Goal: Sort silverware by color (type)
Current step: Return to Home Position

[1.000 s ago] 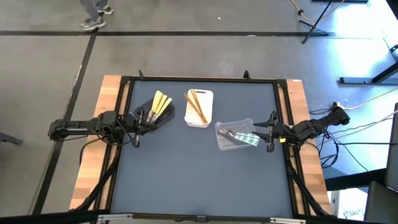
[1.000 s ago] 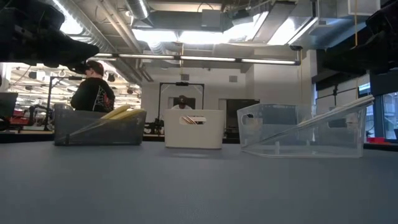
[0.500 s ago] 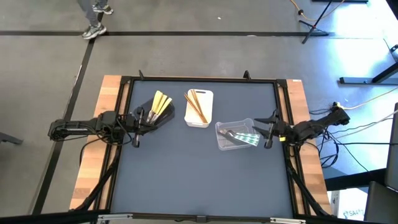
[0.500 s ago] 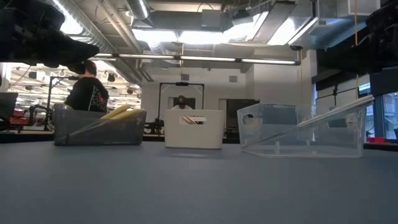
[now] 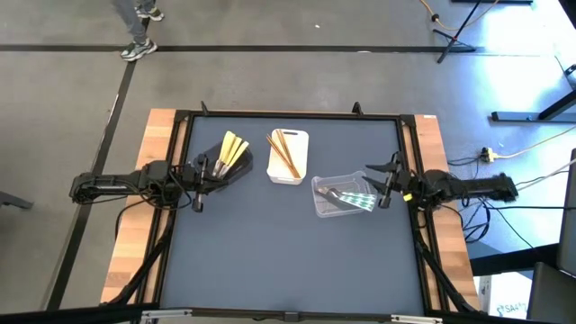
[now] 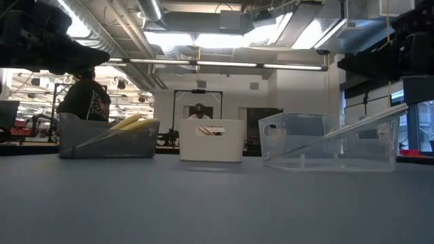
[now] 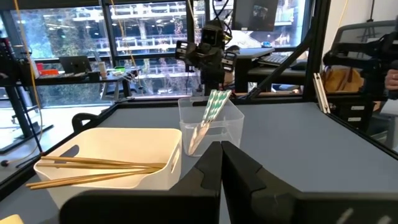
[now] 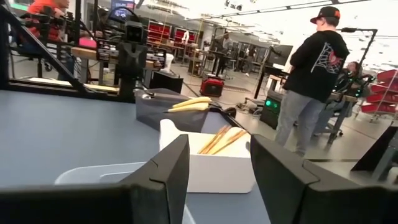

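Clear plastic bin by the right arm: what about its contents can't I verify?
- High view: utensils in the clear plastic bin overlap, too small to count or type.
- Low view: the bin's wall blurs all but one slanted handle.
- Right wrist view: the right tool hides most of the bin.
- Left wrist view: green-white striped pieces, too distant to identify.

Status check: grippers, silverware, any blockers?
Left gripper shut beside black bin; right gripper open beside clear bin. Yellow pieces in black, orange-brown pieces in white bin, green-and-white-handled pieces in clear. Nothing obstructing.
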Controlling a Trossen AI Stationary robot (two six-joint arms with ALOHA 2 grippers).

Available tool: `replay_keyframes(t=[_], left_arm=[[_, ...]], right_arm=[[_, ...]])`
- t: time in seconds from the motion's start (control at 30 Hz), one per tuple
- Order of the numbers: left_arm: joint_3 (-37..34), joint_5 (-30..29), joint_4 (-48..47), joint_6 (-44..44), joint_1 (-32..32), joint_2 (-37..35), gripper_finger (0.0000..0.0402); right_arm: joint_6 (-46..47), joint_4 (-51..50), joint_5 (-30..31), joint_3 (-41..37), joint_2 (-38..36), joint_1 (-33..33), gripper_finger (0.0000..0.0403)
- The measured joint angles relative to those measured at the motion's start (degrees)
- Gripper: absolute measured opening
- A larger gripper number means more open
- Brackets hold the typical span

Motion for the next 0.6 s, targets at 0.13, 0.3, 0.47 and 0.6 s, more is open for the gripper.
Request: replay_keyframes(t=[0.13, 0.3, 0.47, 0.6], left_arm=[[0.00, 0.00, 0.00, 0.00, 0.02, 0.00, 0.0000], [0.00, 0.00, 0.02, -1.36, 0.00, 0.00, 0.0000], [0.00, 0.17, -0.02, -1.35, 0.01, 0.00, 0.0000], [0.00, 0.24, -0.04, -1.33, 0.02, 0.00, 0.0000]], right_arm=[[1.29, -0.58, -9.48, -0.02, 0.00, -9.66, 0.0161], [4.78, -2.76, -19.61, 0.04, 0.24, -17.43, 0.0161], [4.90, -3.57, -24.09, 0.04, 0.27, -20.44, 0.0161], [4.90, -3.59, -24.05, 0.04, 0.55, -20.46, 0.0161]])
